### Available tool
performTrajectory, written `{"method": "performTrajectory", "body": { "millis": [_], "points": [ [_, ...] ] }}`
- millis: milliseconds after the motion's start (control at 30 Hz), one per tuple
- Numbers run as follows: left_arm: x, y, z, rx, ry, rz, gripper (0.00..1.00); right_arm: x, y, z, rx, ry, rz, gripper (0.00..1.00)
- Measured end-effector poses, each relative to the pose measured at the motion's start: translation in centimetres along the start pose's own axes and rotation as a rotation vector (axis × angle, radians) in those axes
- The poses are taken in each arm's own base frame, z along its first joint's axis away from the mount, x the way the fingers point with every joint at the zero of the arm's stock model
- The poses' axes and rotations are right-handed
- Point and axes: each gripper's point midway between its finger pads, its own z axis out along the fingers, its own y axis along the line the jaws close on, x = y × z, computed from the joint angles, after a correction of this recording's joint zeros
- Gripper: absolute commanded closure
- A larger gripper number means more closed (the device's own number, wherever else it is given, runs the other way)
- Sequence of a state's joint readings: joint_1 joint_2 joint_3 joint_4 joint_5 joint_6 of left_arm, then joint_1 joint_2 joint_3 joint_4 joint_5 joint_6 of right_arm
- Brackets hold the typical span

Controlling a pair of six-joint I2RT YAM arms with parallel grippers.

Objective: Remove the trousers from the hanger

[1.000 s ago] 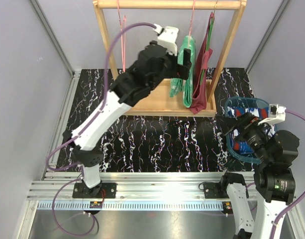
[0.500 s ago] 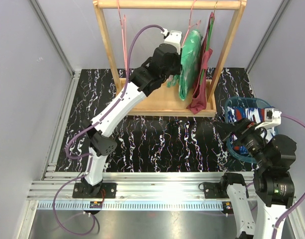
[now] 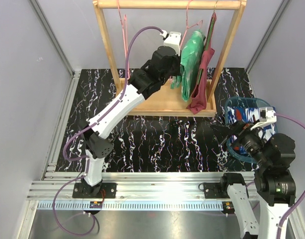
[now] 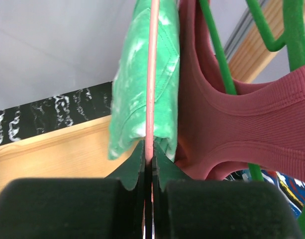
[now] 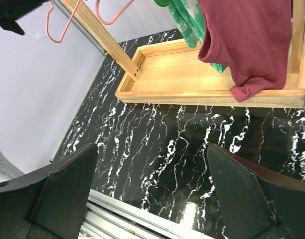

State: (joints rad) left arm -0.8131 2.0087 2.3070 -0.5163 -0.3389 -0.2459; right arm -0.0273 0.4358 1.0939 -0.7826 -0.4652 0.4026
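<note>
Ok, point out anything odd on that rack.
The left claw is shut on the pink hanger wire, not clearly on the green trousers. The maroon top sags onto the rack base.

On my rack [image 3: 157,102], the hanging trousers [image 3: 193,55] sit over their hanger [image 4: 153,74], left of the sleeveless top [image 3: 201,79] — just beside it. Right of the rack, nearer me, a basket [image 3: 244,101] holds the other trousers [image 3: 240,113].

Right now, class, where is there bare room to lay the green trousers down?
Free: the black mat between the rack tray and the near rail, and the tray's left half. Crowded: the right, with green trousers, maroon top and blue basket.
</note>
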Motion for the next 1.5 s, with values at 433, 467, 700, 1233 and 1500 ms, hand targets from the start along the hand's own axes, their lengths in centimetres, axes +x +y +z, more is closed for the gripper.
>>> {"method": "performTrajectory", "body": {
  "millis": [433, 467, 700, 1233, 1500],
  "points": [
    [-2.3, 2.2, -3.0, -0.081, -0.042, -0.029, 1.00, -4.7, 2.0, 0.5, -0.018, -0.004, -0.166, 0.01],
    [-2.4, 2.4, -3.3, -0.086, -0.042, -0.030, 1.00, -5.2, 2.5, 0.7, -0.027, -0.002, -0.178, 0.01],
    [-4.6, 3.5, -5.8, -0.099, -0.084, -0.046, 1.00, -7.8, 5.9, 3.9, -0.119, 0.073, -0.245, 0.00],
    [-7.0, 2.6, -13.0, -0.069, -0.150, -0.135, 1.00, -3.6, 8.7, 15.3, -0.152, 0.145, -0.520, 0.01],
    [-5.2, 2.2, -19.4, -0.001, -0.135, -0.249, 1.00, 0.3, 9.8, 19.0, -0.117, 0.018, -0.545, 0.06]
  ]
}}
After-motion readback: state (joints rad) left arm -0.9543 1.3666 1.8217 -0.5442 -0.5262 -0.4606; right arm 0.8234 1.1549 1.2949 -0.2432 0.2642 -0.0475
